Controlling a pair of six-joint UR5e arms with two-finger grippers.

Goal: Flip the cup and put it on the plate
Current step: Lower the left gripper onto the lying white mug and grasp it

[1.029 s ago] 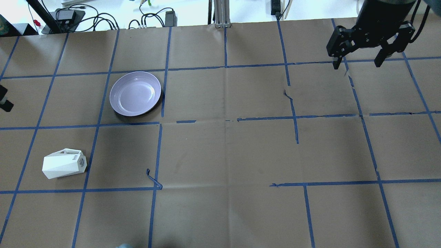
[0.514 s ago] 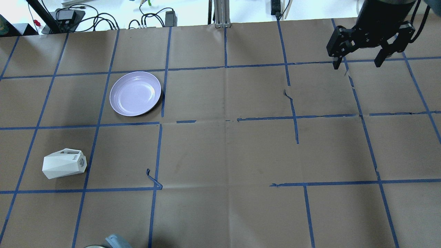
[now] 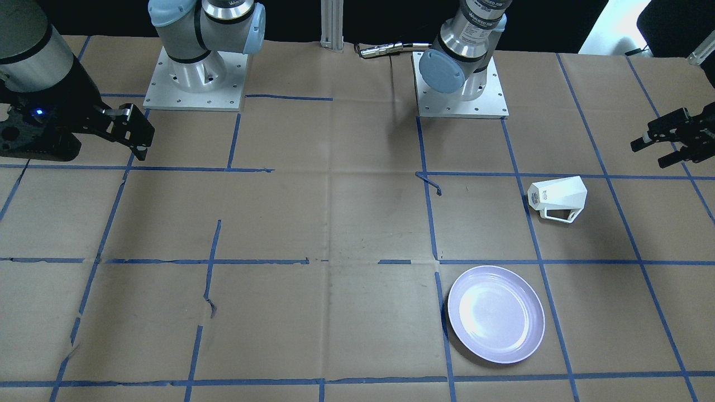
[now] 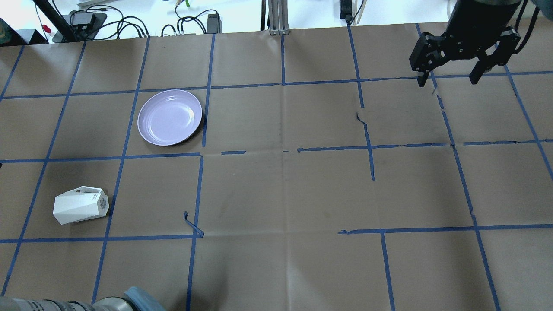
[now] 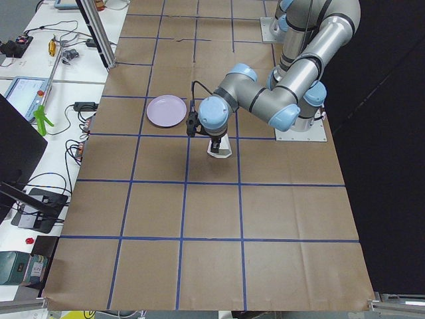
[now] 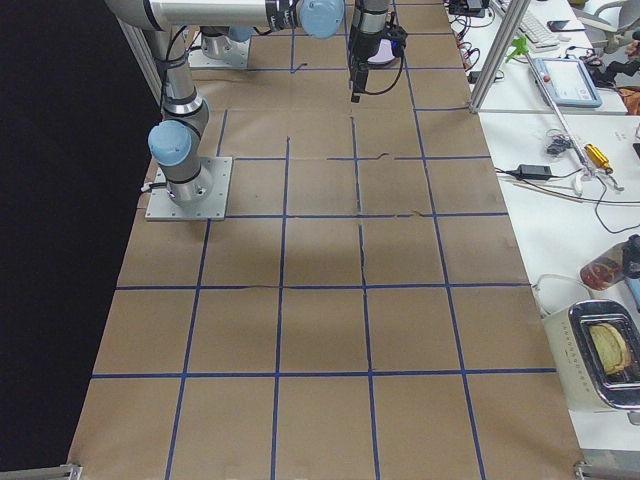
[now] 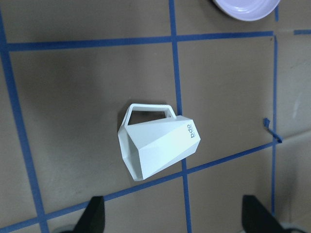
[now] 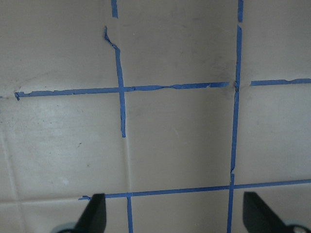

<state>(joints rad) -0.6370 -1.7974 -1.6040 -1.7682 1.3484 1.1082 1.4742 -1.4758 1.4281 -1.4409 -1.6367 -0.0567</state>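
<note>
The white faceted cup (image 4: 81, 205) lies on its side on the paper-covered table at the near left, with its lettered base toward the table's middle. It also shows in the front view (image 3: 557, 198) and the left wrist view (image 7: 160, 150). The lavender plate (image 4: 170, 117) sits empty beyond it, also in the front view (image 3: 496, 314). My left gripper (image 3: 654, 151) is open and empty, held in the air on the cup's outer side. In its wrist view (image 7: 175, 216) the cup lies ahead of the spread fingers. My right gripper (image 4: 449, 80) is open and empty at the far right.
Blue tape lines grid the brown paper, with torn, lifted bits (image 4: 192, 224). My left arm's elbow (image 4: 108, 304) shows at the near edge. Cables and gear (image 4: 129, 21) lie beyond the table's far edge. Both arm bases (image 3: 192, 72) stand at the robot's side.
My left gripper has left the overhead view's left edge, and the left arm's elbow has come in at the bottom edge. The cup, the plate and the right arm have not moved.
</note>
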